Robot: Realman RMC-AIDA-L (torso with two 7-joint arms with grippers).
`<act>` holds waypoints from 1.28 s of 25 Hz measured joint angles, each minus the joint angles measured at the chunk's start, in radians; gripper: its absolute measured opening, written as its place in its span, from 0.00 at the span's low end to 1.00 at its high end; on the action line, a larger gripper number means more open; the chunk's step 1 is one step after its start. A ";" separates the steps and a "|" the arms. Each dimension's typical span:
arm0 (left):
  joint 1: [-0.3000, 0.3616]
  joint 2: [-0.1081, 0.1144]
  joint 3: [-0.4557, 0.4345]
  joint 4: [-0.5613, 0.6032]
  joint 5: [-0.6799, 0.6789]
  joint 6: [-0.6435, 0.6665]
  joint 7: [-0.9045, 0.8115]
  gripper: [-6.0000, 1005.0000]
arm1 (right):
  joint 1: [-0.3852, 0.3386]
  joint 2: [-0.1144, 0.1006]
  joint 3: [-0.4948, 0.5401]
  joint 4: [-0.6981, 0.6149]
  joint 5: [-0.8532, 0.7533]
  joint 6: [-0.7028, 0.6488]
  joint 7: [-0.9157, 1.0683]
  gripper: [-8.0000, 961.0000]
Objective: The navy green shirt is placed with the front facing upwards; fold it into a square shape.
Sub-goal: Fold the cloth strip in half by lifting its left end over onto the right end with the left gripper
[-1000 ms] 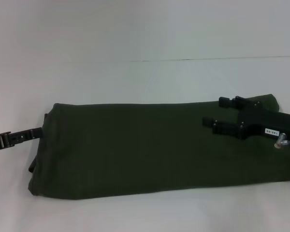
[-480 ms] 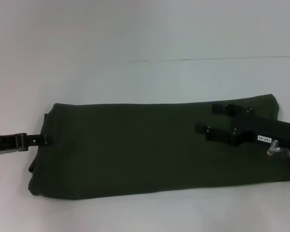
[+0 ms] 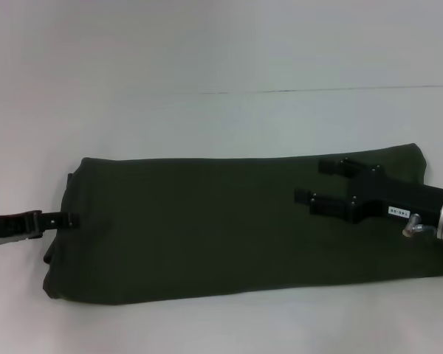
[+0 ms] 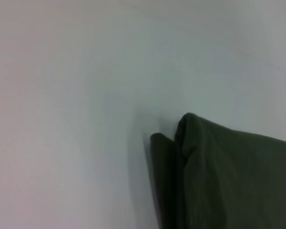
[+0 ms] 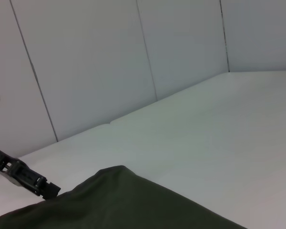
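Shirt: the navy green shirt [image 3: 229, 225] is lying on the white table [image 3: 221, 122] as a long folded band
Right gripper: the right gripper [image 3: 311, 182] is hovering over its right end, jaws spread, holding nothing
Left gripper: the left gripper [image 3: 72, 220] is reaching the left edge; jaws possibly pinching cloth, cannot tell

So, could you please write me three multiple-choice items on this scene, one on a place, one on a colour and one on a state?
1. Where is the right gripper?
A. over the shirt's right end
B. parked off the table
C. at the shirt's left edge

2. What colour is the navy green shirt?
A. cream
B. dark olive green
C. bright red

3. How does the shirt lie?
A. crumpled in a ball
B. hanging from a gripper
C. folded into a long flat band

Answers: 1 A, the head view shows its open fingers above the cloth there; 2 B, plain in every view; 3 C, a long strip on the white table, with the left gripper at its left edge.
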 joint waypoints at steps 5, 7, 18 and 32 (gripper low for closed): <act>-0.002 0.002 0.000 -0.017 0.001 -0.017 0.000 0.89 | 0.002 0.000 -0.001 0.000 0.000 0.001 0.000 0.94; -0.002 0.002 0.000 -0.017 0.001 -0.020 0.000 0.89 | 0.003 0.000 -0.001 0.000 0.000 0.001 0.000 0.94; -0.010 0.004 0.006 -0.043 0.005 -0.028 0.000 0.89 | 0.003 0.000 -0.001 0.000 0.000 0.001 0.000 0.94; -0.040 0.005 0.008 -0.094 -0.006 0.009 0.006 0.89 | 0.000 -0.002 -0.001 0.000 0.000 0.001 0.000 0.94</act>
